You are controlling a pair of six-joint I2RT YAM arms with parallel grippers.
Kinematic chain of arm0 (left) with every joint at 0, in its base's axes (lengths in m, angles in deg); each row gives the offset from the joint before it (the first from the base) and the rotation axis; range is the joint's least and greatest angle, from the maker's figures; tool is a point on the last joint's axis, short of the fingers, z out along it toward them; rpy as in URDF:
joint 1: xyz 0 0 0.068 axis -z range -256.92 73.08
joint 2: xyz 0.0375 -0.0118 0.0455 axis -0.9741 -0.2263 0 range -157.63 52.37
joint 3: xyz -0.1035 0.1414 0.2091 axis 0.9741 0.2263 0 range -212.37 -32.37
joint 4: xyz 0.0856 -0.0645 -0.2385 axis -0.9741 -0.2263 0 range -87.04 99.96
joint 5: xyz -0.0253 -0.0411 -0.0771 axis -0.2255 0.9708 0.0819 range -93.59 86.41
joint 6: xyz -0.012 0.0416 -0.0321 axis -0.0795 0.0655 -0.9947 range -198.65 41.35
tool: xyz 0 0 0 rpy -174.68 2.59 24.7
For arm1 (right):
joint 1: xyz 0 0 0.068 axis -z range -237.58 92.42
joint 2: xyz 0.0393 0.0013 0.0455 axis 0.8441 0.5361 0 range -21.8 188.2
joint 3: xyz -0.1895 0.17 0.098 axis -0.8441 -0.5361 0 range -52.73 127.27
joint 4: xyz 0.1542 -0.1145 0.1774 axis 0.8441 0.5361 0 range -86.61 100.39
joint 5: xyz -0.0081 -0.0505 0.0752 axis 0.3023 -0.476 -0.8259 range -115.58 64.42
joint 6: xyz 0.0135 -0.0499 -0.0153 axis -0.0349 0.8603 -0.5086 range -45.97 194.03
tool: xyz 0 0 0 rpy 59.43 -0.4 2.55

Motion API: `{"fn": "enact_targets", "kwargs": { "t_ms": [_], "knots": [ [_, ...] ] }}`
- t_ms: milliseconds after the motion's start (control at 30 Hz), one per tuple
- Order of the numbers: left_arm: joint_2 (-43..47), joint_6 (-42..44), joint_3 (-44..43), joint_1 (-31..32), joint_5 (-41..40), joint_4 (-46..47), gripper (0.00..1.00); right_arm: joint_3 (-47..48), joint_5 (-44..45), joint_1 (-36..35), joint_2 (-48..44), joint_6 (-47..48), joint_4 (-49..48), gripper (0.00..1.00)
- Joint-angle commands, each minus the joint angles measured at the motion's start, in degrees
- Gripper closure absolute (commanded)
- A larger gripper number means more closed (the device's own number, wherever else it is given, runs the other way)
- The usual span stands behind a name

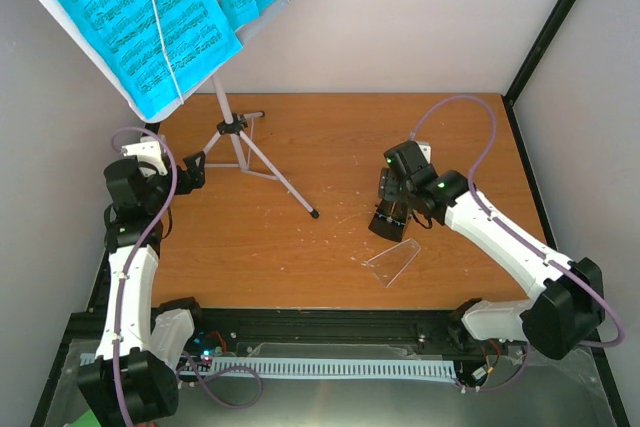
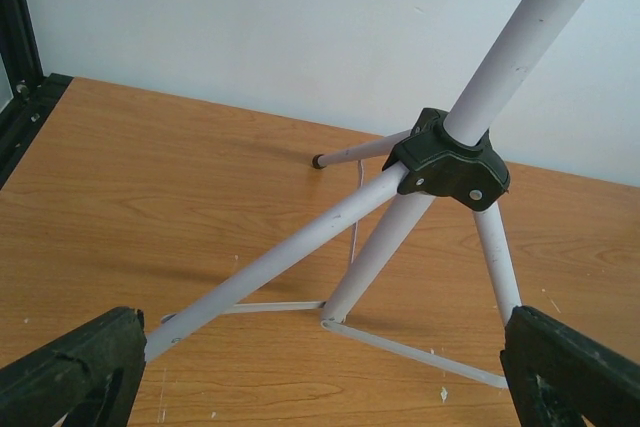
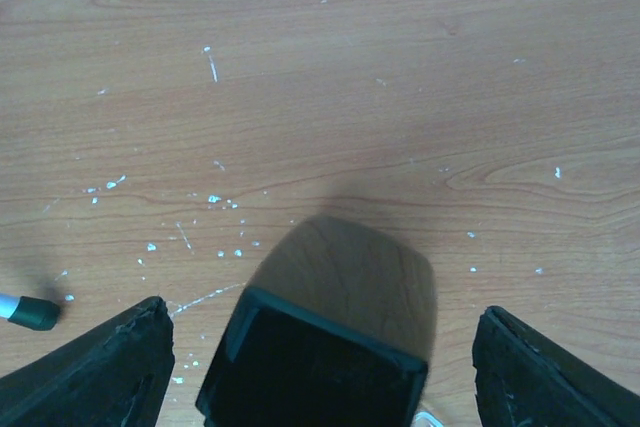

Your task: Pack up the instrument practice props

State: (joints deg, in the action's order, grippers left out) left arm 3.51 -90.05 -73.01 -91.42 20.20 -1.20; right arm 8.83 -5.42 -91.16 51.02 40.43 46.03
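Three cameras, one tabletop.
Up top we're looking down from high behind the near edge, the whole table (image 1: 250, 247) in frame; on the left wrist we're low and close, facing the back wall (image 2: 250, 17) through the legs of the music stand (image 2: 450, 162); on the right wrist we're staring straight down, very near the metronome (image 3: 310, 372). The overhead view shares both spots.

The table (image 1: 250, 257) is smooth wood grain flecked with white chips, the stand (image 2: 300, 247) matt white painted tubing, seemingly metal, with a black plastic collar (image 2: 450, 162), the pages (image 1: 130, 7) cyan paper, the cover (image 1: 392, 260) clear glossy plastic, the metronome (image 3: 310, 367) dull black.
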Motion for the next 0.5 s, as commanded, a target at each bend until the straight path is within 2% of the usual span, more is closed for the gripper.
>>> {"fn": "enact_targets", "kwargs": {
  "t_ms": [0, 300, 467],
  "knots": [
    [0.82, 1.05, -0.09, -0.18, 1.27, 1.49, 0.02, -0.6, 1.92, -1.87, 1.69, -1.92, -1.34, 0.2],
    [0.41, 0.95, -0.03, -0.18, 1.6, 1.49, 0.02, -1.71, 3.06, -3.06, 2.64, -2.45, -2.53, 0.28],
    [0.38, 0.89, 0.04, -0.17, 1.53, 1.49, 0.02, -1.53, 2.82, -3.33, 2.9, -2.14, -2.79, 0.41]
  ]
}}
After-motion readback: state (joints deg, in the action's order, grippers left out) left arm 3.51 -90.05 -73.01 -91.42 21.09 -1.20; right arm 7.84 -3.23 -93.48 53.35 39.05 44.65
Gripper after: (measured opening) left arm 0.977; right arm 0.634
